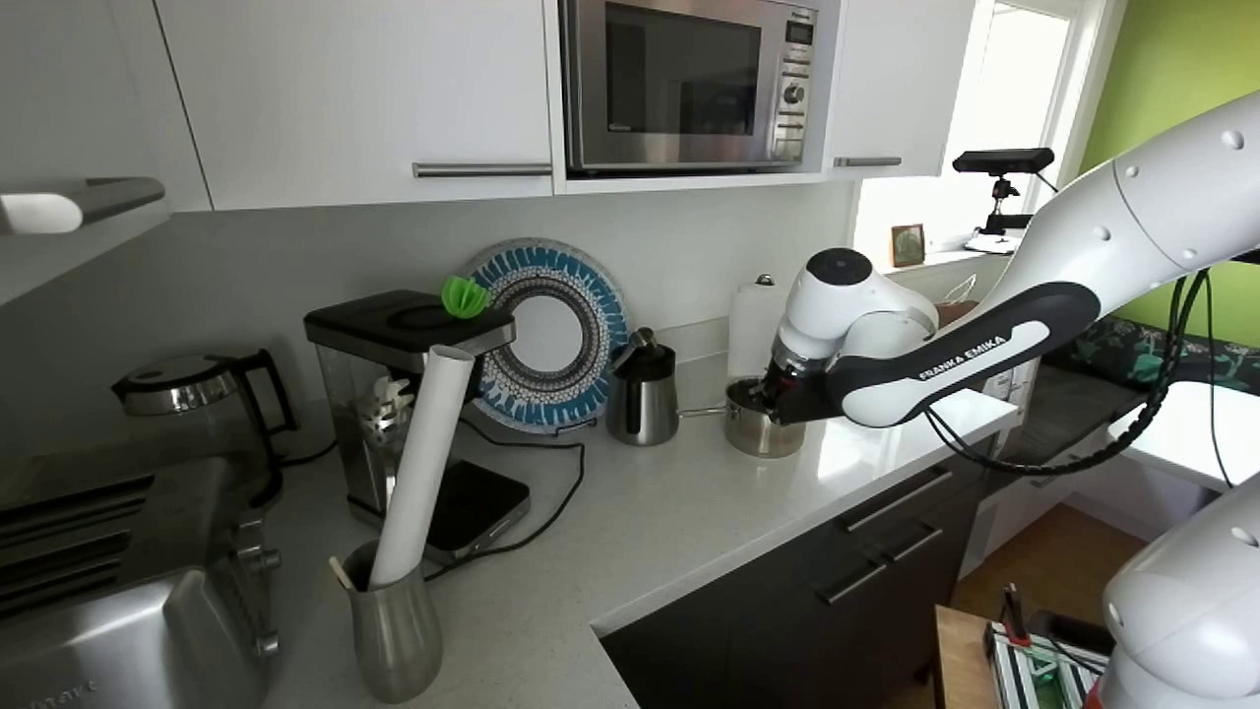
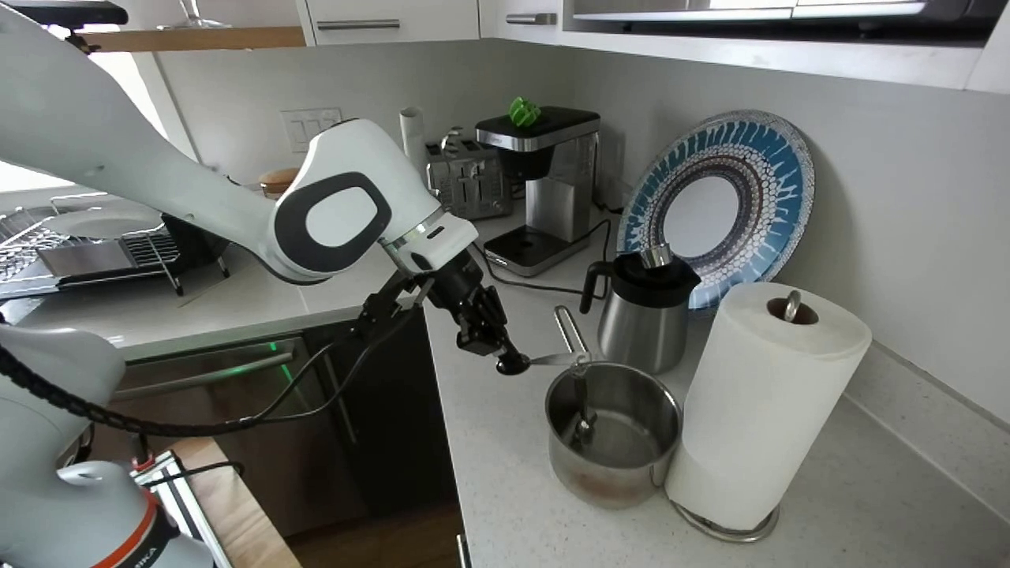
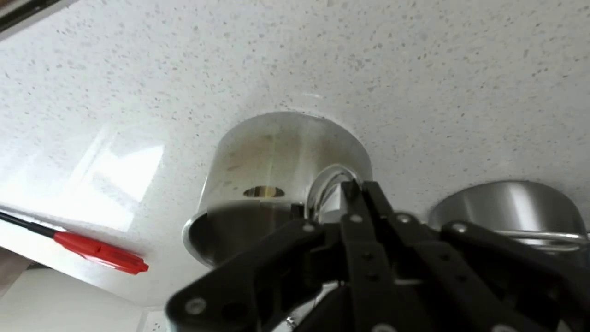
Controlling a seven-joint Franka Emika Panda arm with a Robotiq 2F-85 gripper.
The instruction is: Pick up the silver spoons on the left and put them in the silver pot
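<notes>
The silver pot (image 2: 611,473) stands on the counter, and it also shows in an exterior view (image 1: 763,433) and in the wrist view (image 3: 281,147). My gripper (image 2: 513,364) is beside and a little above the pot's rim. It is shut on one of the silver spoons (image 2: 556,359), which reaches out level toward the rim. Other spoons (image 2: 584,430) hang down from its far end inside the pot; I cannot tell whether they touch the bottom. In the wrist view, the closed fingertips (image 3: 357,185) have a shiny spoon bowl (image 3: 329,198) against them.
The pot's handle (image 2: 570,330) points toward a metal jug with black trim (image 2: 643,323). A paper towel roll (image 2: 761,410) stands right against the pot. A patterned round plate (image 2: 722,205) and a coffee machine (image 2: 544,189) are farther back. A red-handled tool (image 3: 99,251) shows in the wrist view.
</notes>
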